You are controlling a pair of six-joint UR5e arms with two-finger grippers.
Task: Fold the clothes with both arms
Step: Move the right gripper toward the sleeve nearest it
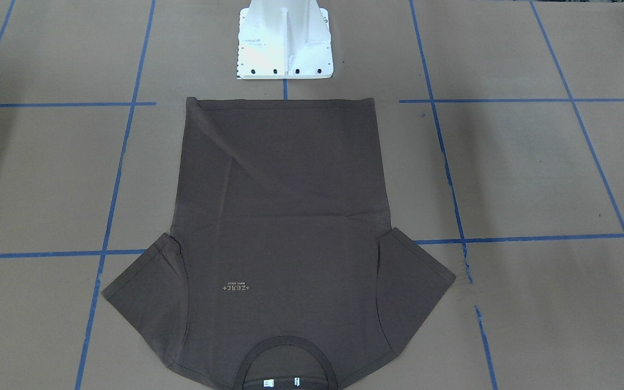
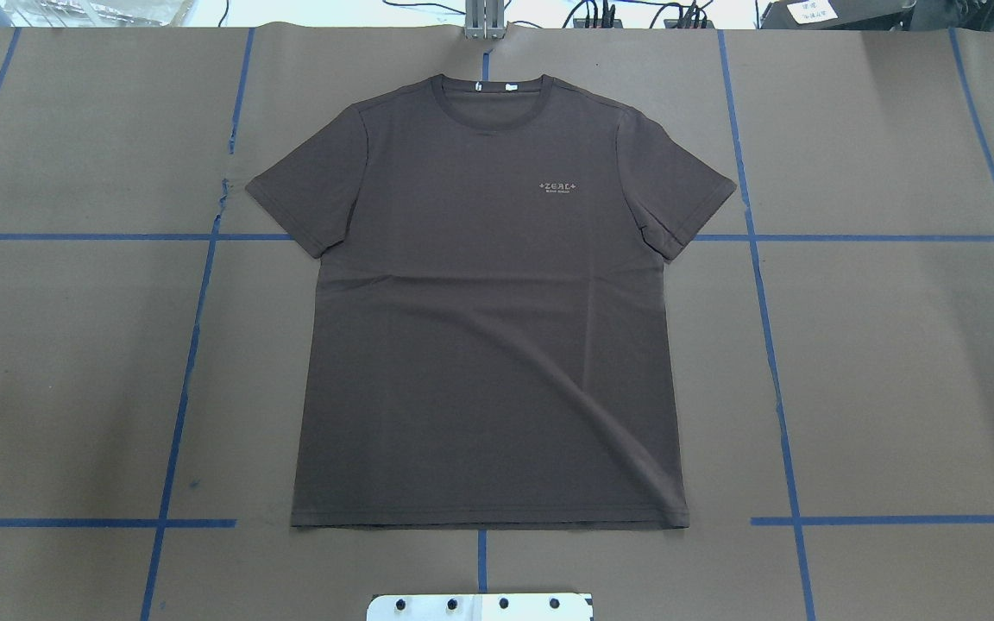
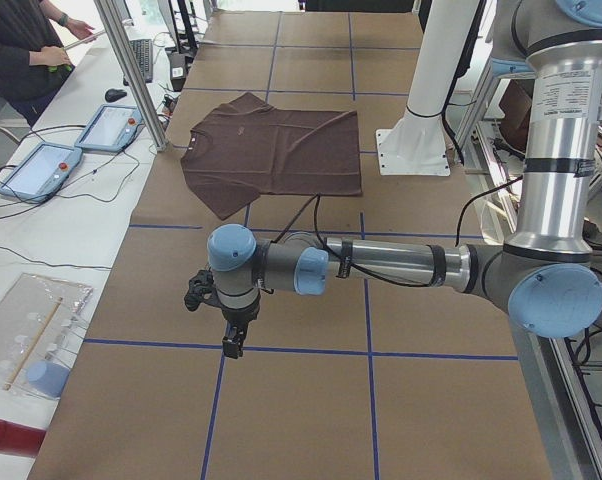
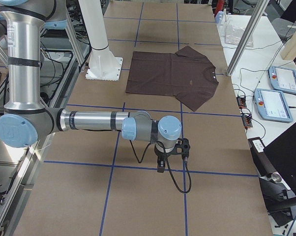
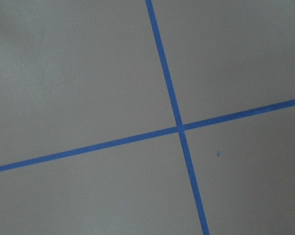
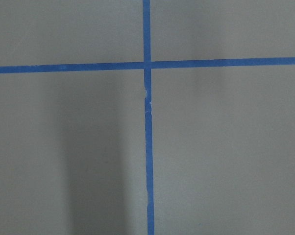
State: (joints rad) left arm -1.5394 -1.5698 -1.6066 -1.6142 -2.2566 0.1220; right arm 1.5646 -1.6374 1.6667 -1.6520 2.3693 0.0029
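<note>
Left gripper (image 3: 232, 338): black, pointing down over a blue tape line, well short of the shirt. It appears only in the side view, so I cannot tell how the jaws stand. Nothing seen in it.
Right gripper (image 4: 161, 164): same posture at the opposite end of the table, over a tape line. Jaw state likewise cannot be told.
Left arm (image 3: 401, 265) and right arm (image 4: 94, 120): grey metal with light blue joint caps, forearms level above the table and black cable trailing at the wrists.

T-shirt (image 2: 488, 328): dark brown-grey with short sleeves. It lies flat and front-up at mid-table, apart from both grippers. The hem is nearest the white pedestal (image 1: 285, 43); the ribbed collar (image 2: 488, 108) is at the far edge. Both sleeves are spread outward. There is small pale lettering (image 2: 560, 187) on the chest, white tags (image 2: 510, 85) inside the neck and a few shallow diagonal creases across the body.

Table (image 2: 894, 388): covered in brown paper and gridded with blue tape (image 5: 179, 128). Each wrist camera shows only paper and one tape crossing.
Room: a white side bench carries pendant tablets (image 3: 41, 170) and cables. A person (image 3: 21, 50) stands at its far end, and aluminium posts (image 3: 131, 70) rise at the table edge.

Count: one shirt, two arms, two grippers, one pedestal, two tablets, one person.
</note>
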